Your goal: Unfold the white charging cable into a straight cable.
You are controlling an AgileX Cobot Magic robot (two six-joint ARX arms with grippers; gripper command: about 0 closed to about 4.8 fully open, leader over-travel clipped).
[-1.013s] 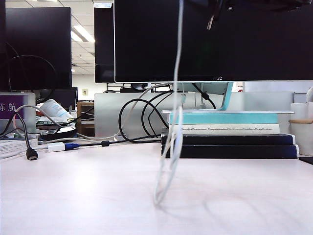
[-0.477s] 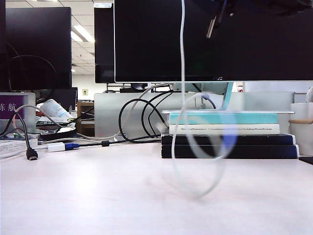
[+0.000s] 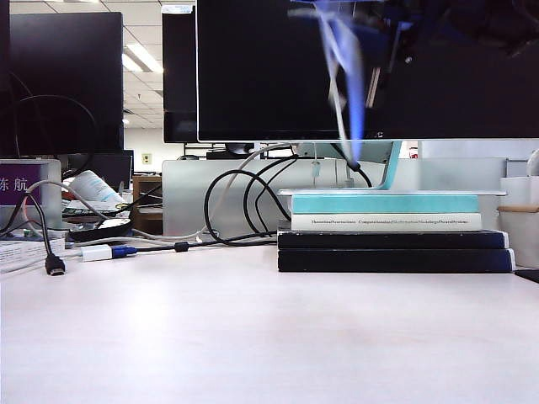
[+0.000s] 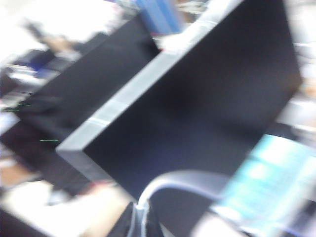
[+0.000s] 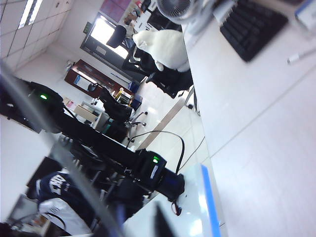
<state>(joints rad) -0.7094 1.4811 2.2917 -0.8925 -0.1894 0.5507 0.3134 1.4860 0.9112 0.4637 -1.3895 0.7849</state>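
Both grippers high above table: left gripper (image 4: 140,222), right gripper (image 5: 140,224), white charging cable (image 3: 341,76).

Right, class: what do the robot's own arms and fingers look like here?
Little shows. The left gripper, at its wrist view's edge, has dark, blurred fingers. The right gripper is only a dark sliver in its own view. In the exterior view the arms are dark blurs at the top, before the monitor. No markings are legible.
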